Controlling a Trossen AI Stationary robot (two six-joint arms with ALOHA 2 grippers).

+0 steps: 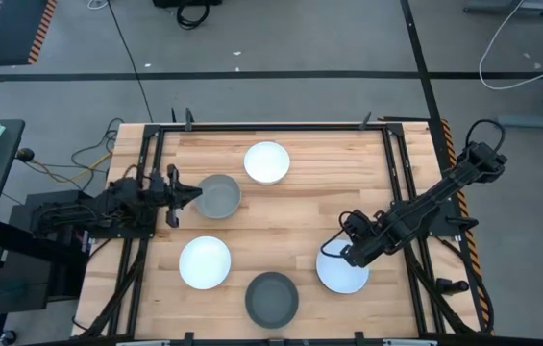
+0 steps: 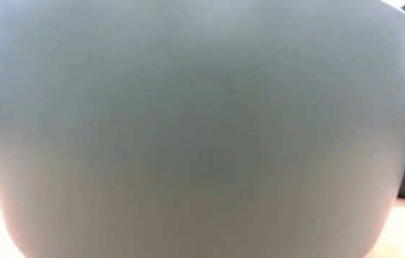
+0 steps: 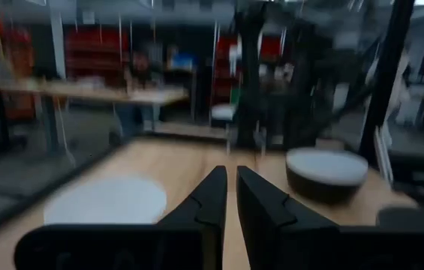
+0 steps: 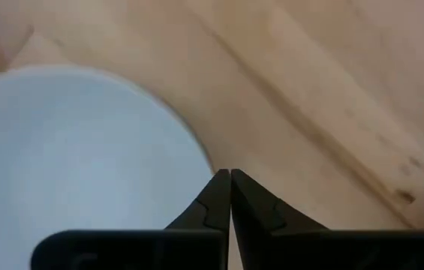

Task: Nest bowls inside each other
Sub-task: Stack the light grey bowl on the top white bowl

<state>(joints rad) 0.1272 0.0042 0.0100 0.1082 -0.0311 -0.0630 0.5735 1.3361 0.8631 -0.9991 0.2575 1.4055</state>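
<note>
Five round shallow bowls are seen on the light wooden slatted counter (image 1: 300, 207) in the high view. A white bowl (image 1: 266, 161) stands near the far edge at centre. A grey bowl (image 1: 219, 195) stands just left of centre. A second white bowl (image 1: 204, 261) lies toward the near left. A dark grey bowl (image 1: 272, 298) sits at the near edge, centre; the low view is filled by one pale curved bowl wall, probably this one. A third white bowl (image 1: 342, 273) lies at the near right. All five stand apart from one another; none is nested.

The left pincer (image 1: 186, 196) is held well above the grey bowl's left rim, not touching it. In the left wrist view its fingers (image 3: 210, 204) are nearly together, a narrow gap between them, nothing gripped.

The right pincer (image 1: 331, 249) is placed at the far rim of the near-right white bowl (image 4: 76, 157). In the right wrist view its fingers (image 4: 213, 204) are pressed together, beside the rim, over bare wood.
</note>
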